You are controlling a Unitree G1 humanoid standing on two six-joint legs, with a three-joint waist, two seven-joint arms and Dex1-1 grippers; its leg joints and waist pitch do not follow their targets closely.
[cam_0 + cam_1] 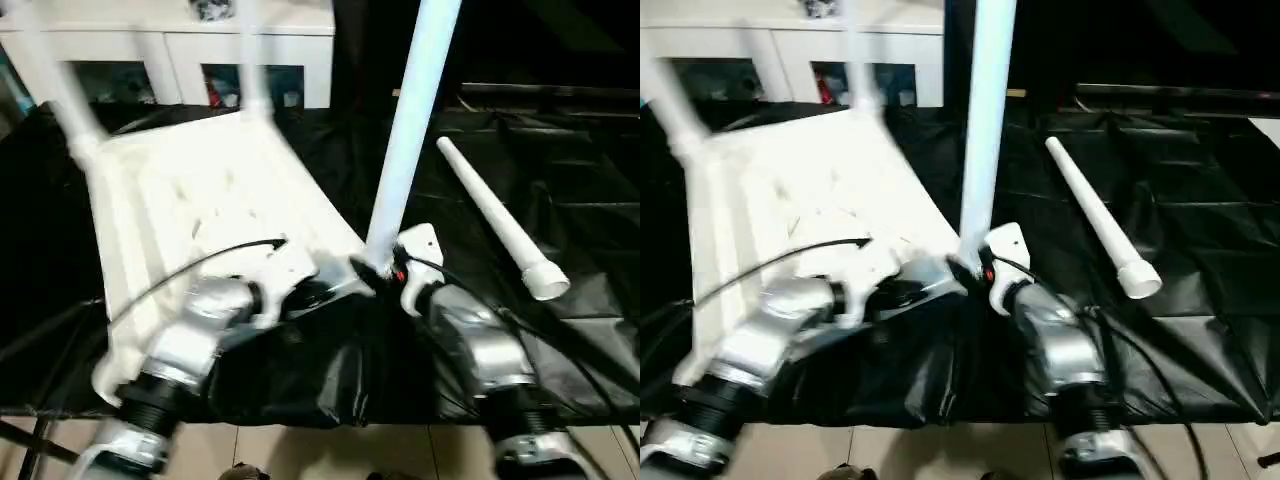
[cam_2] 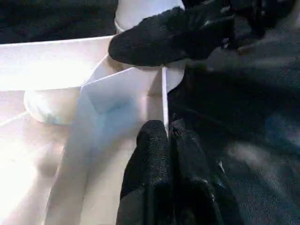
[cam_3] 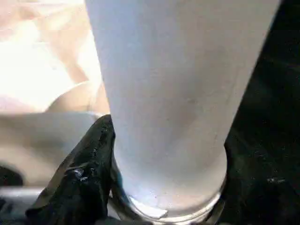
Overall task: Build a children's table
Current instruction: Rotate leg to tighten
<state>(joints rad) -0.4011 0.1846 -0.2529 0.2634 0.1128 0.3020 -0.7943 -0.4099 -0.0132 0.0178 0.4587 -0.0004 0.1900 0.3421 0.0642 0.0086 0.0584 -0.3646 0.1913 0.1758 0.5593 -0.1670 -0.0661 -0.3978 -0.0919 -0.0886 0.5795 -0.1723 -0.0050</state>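
A white table top [image 1: 210, 210] lies underside up on a black sheet [image 1: 560, 170]. Two legs seem to stand at its far corners, though they are blurred. The right gripper [image 1: 385, 268] clasps the base of an upright leg [image 1: 408, 130] at the near corner. The left gripper [image 2: 166, 140], fingers pressed together, pinches the top's rim beside it. A loose leg [image 1: 498, 222] lies to the right.

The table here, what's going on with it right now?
A robot is assembling a white table that lies upside down on black sheeting. Its right tool grips the base of an upright leg at the near corner, while the shut left tool rests against that corner's rim. Another leg lies loose nearby.
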